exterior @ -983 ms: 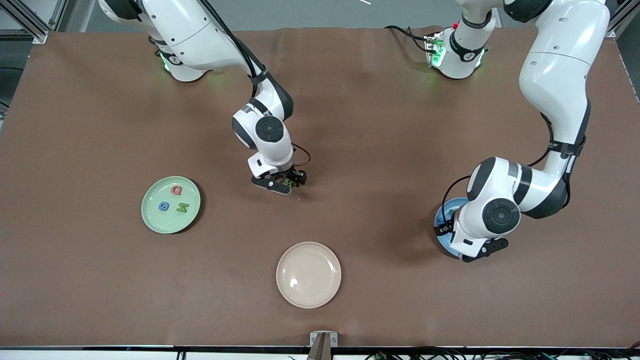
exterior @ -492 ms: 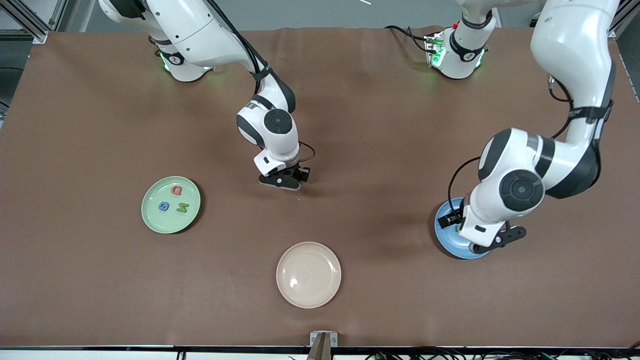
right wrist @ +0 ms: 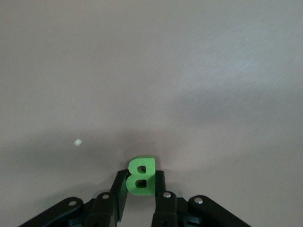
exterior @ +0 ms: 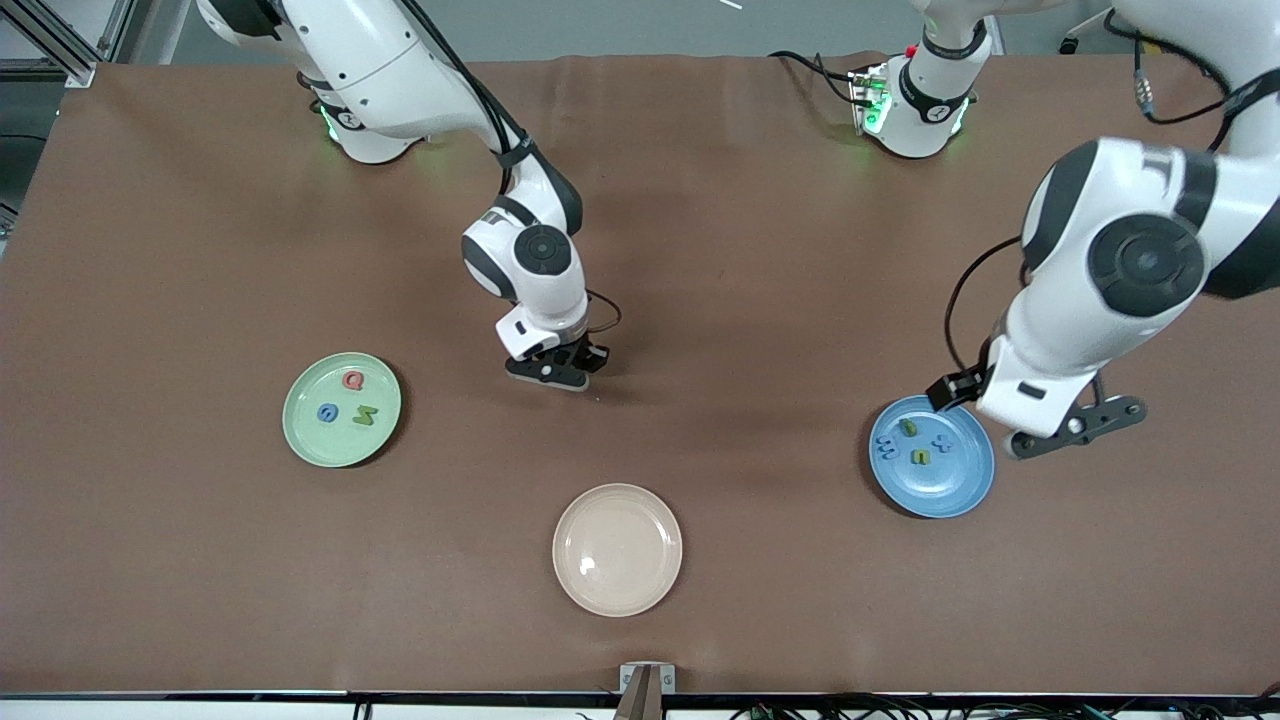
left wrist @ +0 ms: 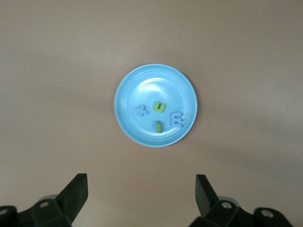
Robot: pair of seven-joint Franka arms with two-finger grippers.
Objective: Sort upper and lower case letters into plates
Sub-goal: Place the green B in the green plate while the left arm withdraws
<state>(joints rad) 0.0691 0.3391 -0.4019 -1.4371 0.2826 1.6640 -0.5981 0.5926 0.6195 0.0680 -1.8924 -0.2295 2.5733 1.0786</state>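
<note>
1. Now, front view: the step in hand looks like the pick of one more letter. The right claw, just left of the frame's centre, is down at the brown cloth-covered bench with its arm bent steeply at the wrist; its fingers are hidden here under the hand. The pale mint green round plate at centre left carries a red letter, a blue letter and a green letter. The medium blue round plate at lower right carries four small letters. A cream-beige round plate at lower centre lies bare. The left claw hangs over the bench beside the blue plate's rim, its arm raised and folded at the right edge; this arm is rising away from the plate.

2. Left wrist view: the left claw's two black fingers stand wide apart at the bottom of the frame, released, with nothing between them. The blue plate sits at centre frame, holding two lime-green and two pale blue letters.

3. Right wrist view: at bottom centre the right claw is clenched on a small green foam capital letter B, gripped by its sides just above the bench. As I judge it, the next move calls for a straight lift, then a carry to the mint green plate, where the Q suggests capitals belong.
</note>
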